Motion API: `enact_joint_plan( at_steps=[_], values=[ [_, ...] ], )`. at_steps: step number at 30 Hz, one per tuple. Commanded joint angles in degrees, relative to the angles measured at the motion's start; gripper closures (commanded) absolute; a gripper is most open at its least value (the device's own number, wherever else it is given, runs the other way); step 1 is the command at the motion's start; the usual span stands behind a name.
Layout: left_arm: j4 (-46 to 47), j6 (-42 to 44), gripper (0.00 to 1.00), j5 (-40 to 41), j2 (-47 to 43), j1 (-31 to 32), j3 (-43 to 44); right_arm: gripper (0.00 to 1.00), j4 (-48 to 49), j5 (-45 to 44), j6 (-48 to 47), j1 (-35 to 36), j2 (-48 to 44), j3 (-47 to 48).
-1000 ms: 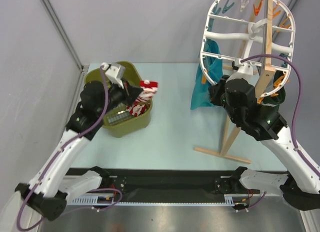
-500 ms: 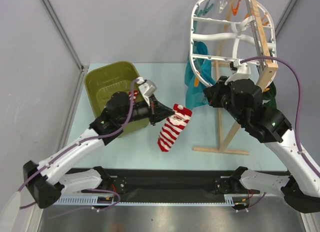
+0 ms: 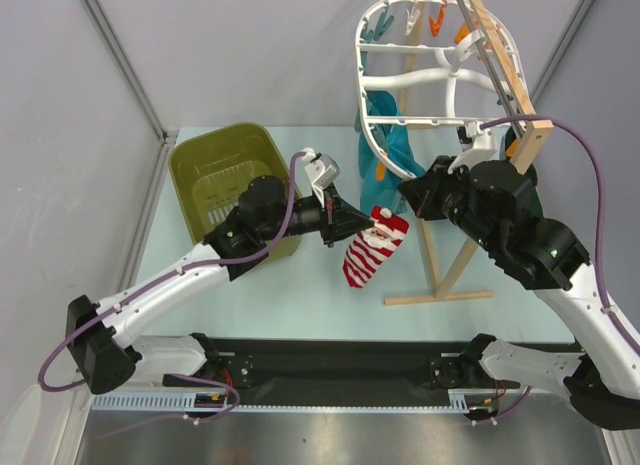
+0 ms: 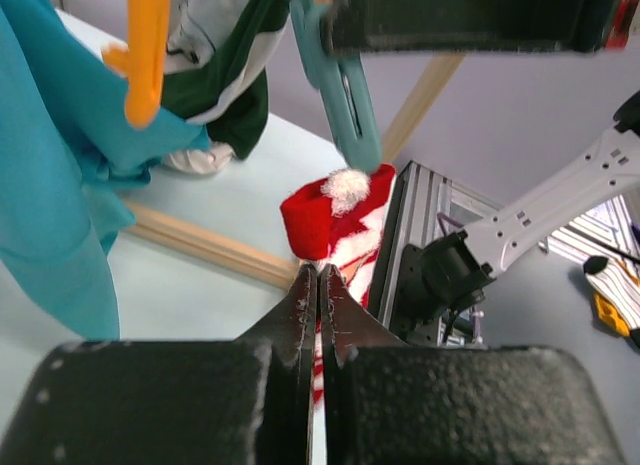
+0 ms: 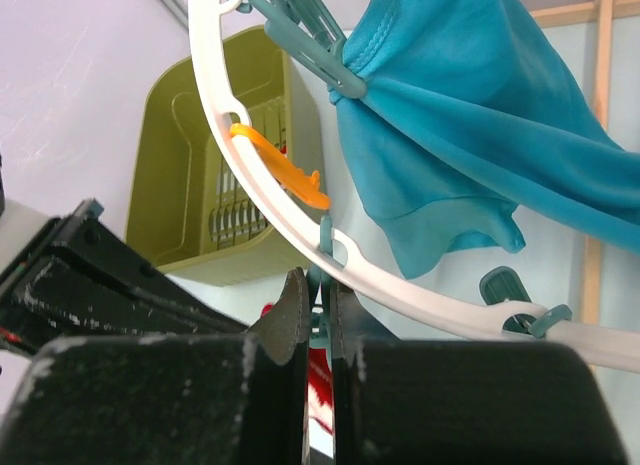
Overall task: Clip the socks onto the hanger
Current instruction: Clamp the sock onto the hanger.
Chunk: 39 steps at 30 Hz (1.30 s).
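A red and white striped sock hangs from my left gripper, which is shut on its cuff. In the left wrist view the sock sits just beyond the tips of the left gripper, directly under a teal clip. The white hanger leans left on its stand. My right gripper is at the hanger's lower rim. In the right wrist view the right gripper is shut on a teal clip that hangs from the hanger rim, with the sock showing red below.
The olive-green basket stands at the back left. A teal cloth hangs clipped to the hanger, with an orange clip beside it. The wooden stand has its foot on the table right of the sock. A dark green cloth hangs further back.
My left arm has lifted the sock out of the basket and carried it right, up to the hanger. My right arm has pulled the hanger and stand leftward, still shut on the clip.
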<state>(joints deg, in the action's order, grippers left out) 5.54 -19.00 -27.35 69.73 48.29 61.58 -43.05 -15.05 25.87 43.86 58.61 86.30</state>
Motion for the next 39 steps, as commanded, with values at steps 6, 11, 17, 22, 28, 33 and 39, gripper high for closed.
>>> enact_joint_plan(
  at_steps=[6, 11, 17, 22, 28, 33, 39],
  values=[
    [-0.52, -0.42, 1.0, 0.28, 3.56, 0.31, 7.58, 1.0, -1.07, 7.32, 1.38, 0.79, -1.48, -1.05],
    [0.7, -0.77, 1.0, -1.03, 3.66, 0.31, 7.94, 1.0, -1.34, 6.88, 1.12, 0.79, -1.66, -1.4],
    [0.44, -0.77, 1.0, -2.53, 3.57, 0.22, 8.2, 1.0, -0.64, 6.87, 0.59, 0.79, -1.74, -1.66],
    [-2.2, -2.17, 1.0, -4.55, 4.27, -0.48, 9.34, 1.0, -0.11, 6.7, -0.11, 0.79, -2.09, -1.75],
    [1.39, -8.76, 1.0, -8.85, 2.87, -3.11, 6.63, 1.0, 0.16, 6.88, -0.73, 0.79, -2.27, -1.58],
    [1.4, -10.69, 1.0, -11.32, 3.13, -4.52, 7.41, 1.0, 0.16, 6.61, -0.64, 0.79, -2.89, -1.75],
    [5.0, -13.59, 1.0, -13.95, 4.27, -5.31, 6.71, 1.0, 0.33, 6.87, -0.55, 0.79, -2.97, -2.1]
  ],
)
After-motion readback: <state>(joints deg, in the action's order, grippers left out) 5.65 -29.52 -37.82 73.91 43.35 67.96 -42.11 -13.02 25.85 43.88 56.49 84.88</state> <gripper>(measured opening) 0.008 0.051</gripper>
